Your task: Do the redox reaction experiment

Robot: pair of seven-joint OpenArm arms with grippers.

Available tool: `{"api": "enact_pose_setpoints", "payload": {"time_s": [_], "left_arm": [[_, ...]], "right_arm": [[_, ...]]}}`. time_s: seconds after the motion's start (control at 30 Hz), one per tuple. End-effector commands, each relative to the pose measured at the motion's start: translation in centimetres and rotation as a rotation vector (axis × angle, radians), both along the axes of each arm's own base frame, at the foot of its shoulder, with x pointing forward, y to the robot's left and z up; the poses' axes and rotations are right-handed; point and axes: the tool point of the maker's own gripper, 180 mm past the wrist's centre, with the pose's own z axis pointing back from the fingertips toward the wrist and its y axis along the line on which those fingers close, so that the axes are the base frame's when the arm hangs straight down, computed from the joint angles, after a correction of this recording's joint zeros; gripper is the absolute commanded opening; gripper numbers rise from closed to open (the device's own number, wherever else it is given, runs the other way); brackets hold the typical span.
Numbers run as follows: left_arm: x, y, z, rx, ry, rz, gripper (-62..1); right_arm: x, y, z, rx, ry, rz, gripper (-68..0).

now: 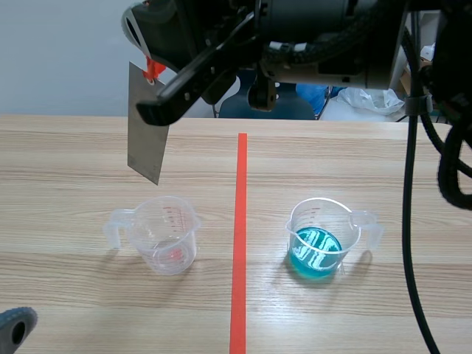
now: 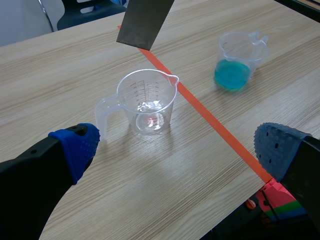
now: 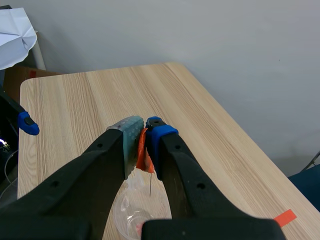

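1. Right gripper (image 1: pixel 151 80), scene view: the arm crosses the top from the right, and its fingers are clamped on an orange-red tab (image 1: pixel 153 68) at the top edge of a grey metal sheet (image 1: pixel 146 129). The sheet hangs below the fingertips, slightly tilted. Its lowest corner is above and just behind the clear cup (image 1: pixel 168 234), not touching it. The clear cup stands on the wooden table (image 1: pixel 74 162), well below the gripper, with its handle pointing away from the orange tape line (image 1: pixel 240 221). Across the line stands the cup of blue liquid (image 1: pixel 324 237), well apart from the gripper. One grey pad (image 1: pixel 16 328) of the left arm shows low at the near edge.

2. Left gripper (image 2: pixel 176 144), left wrist view: its fingers are spread wide with nothing between them. The clear cup (image 2: pixel 147 102) sits just ahead of the gap, nearer the blue pad (image 2: pixel 75 145), with its handle turned toward that pad. The metal sheet (image 2: pixel 145 20) hangs higher up beyond the cup, clear of its rim. The cup of blue liquid (image 2: pixel 237 60) is farther ahead, on the far side of the tape line.

3. Right wrist view: the right gripper (image 3: pixel 142 136) has its pads pressed together on the orange-red tab (image 3: pixel 143 152). The metal sheet (image 3: pixel 150 184) drops edge-on beneath them as a thin dark line. The clear cup (image 3: pixel 131 220) lies under the gripper, partly hidden by the fingers. The left arm's blue pad (image 3: pixel 27 125) shows off to one side.
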Motion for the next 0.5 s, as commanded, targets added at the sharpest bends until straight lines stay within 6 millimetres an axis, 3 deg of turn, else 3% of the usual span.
{"api": "enact_pose_setpoints", "payload": {"time_s": [0.0,0.47], "left_arm": [[0.0,-0.3,0.5,-0.027,-0.011,0.005,1.4],[0.0,-0.3,0.5,-0.027,-0.011,0.005,1.4]], "right_arm": [[0.0,0.0,1.1,0.030,-0.028,0.004,-66.5],[-0.3,-1.7,0.0,-0.045,-0.094,0.027,-66.5]]}}
